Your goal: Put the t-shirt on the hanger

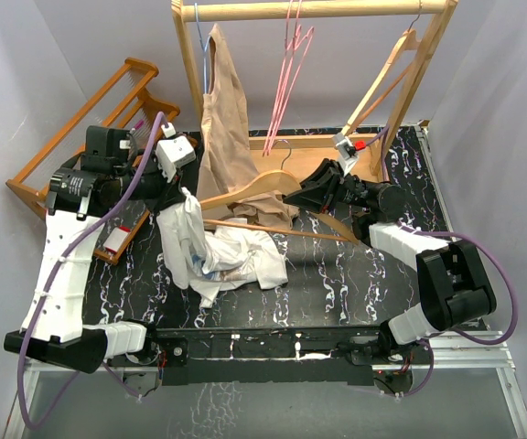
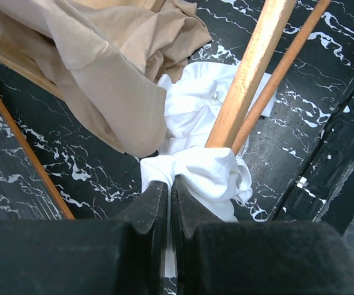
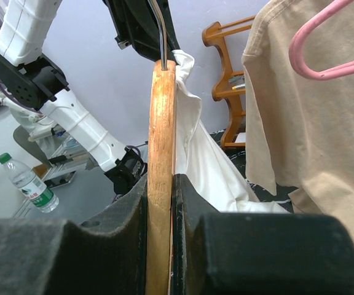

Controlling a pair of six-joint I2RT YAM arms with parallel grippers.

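Black marble table [image 1: 337, 265], wood rack [image 1: 318, 9] at the back. Left gripper [image 2: 171, 184] is pinched tight on a fold of the t-shirt [image 1: 236, 256], with one end raised and the rest heaped on the table. Right gripper [image 3: 161, 184] clamps a wood hanger [image 1: 254, 186] that reaches into the raised end of the shirt. Pink hanger [image 3: 337, 72] hangs on the rack beside the beige garment [image 1: 222, 110], well apart from the shirt. There may be two pink ones; hard to tell.

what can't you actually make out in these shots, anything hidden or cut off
- Top view: t-shirt crumpled in a heap, its neck opening lost in folds.
- Right wrist view: pink hanger shows one bend only; frame edges cut off the rest.
- Left wrist view: wooden hanger leaves the top edge; left gripper covers the cloth it pinches.
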